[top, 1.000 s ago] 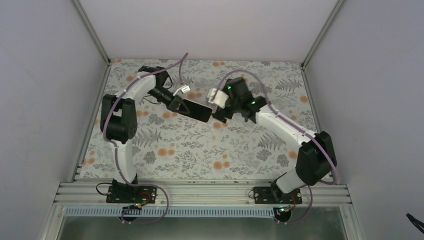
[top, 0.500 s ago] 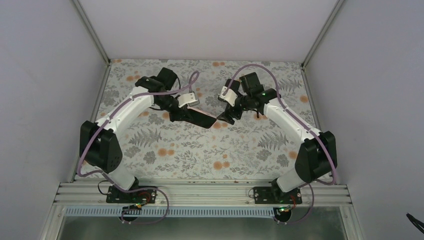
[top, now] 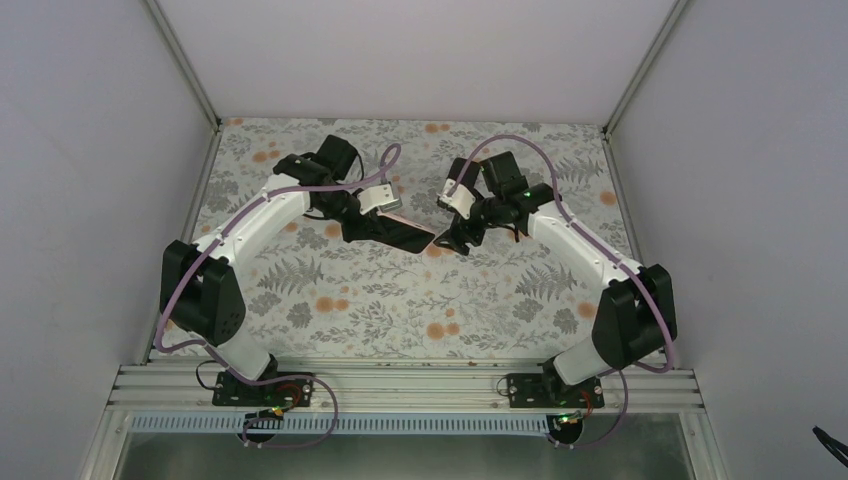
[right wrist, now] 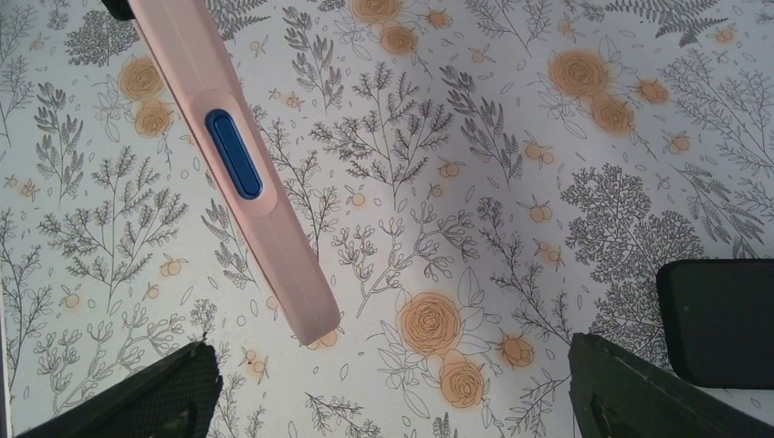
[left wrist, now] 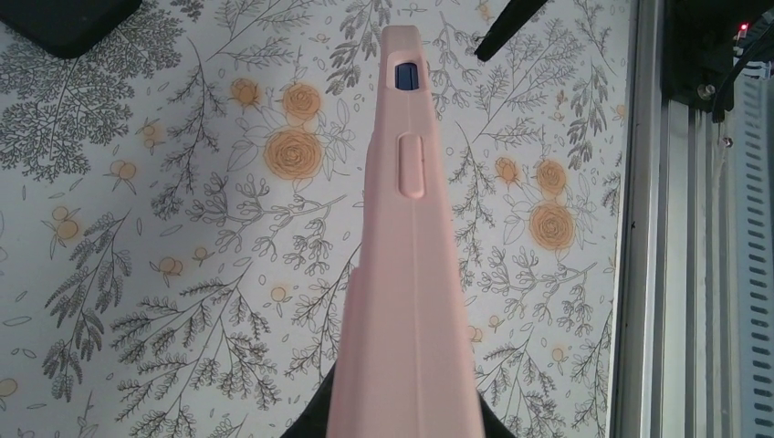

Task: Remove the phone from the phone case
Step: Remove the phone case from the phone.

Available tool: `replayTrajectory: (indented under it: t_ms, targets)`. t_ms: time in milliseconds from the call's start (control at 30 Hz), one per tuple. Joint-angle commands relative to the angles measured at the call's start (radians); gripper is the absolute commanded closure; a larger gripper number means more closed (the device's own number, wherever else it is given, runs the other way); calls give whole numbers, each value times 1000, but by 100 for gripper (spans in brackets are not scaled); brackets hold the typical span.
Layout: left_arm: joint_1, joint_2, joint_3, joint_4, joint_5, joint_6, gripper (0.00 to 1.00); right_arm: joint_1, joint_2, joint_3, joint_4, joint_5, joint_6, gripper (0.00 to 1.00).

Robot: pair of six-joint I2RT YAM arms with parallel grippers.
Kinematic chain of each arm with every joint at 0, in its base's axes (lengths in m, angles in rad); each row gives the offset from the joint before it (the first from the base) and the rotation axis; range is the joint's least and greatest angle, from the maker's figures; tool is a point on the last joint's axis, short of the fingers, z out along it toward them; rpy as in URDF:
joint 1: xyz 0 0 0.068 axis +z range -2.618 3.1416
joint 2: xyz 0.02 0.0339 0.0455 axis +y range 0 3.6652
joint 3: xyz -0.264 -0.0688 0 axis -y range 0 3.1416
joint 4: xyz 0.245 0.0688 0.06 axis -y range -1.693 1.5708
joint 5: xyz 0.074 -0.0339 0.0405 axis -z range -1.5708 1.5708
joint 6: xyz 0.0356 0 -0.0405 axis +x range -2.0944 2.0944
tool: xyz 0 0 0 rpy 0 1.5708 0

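Phone case (left wrist: 415, 274): smooth matte pink, raised oval button (left wrist: 411, 166).

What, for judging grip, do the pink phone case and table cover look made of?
Phone case: probably soft silicone, matte pink; moulded button bump, rounded edges, no glare. Table cover: printed floral sheet, matte; cloth or vinyl, cannot tell.

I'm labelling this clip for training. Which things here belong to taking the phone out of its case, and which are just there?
In the job:
pink phone case, clamped in the left pincer
blue phone, showing through a cutout
right pincer, open

Just there:
floral table cover
metal rail
purple cables
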Motion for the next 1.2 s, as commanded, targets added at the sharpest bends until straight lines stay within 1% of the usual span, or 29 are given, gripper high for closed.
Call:
replayTrajectory:
  t_ms: [0, 333, 400, 567, 900, 967, 1167]
  targets:
    - [-5, -26, 27, 8, 36, 11, 98, 7, -11, -14, 45, -2, 34, 7]
    - [-5, -32, 30, -8, 42, 18, 98, -8, 43, 4, 67, 13, 24, 8]
    - [-5, -34, 30, -12, 44, 21, 98, -12, 55, 5, 71, 21, 18, 12]
    - [-5, -38, 35, -30, 48, 31, 98, -32, 91, 22, 75, 27, 4, 13]
    - [-10, -17, 56, -101, 75, 72, 98, -43, 143, 94, 67, 41, -16, 14]
    - [-14, -12, 58, -112, 76, 78, 98, -47, 182, 108, 67, 47, -24, 14]
    - [-24, -17, 71, -185, 84, 111, 98, -88, 224, 149, 60, 60, -46, 15]
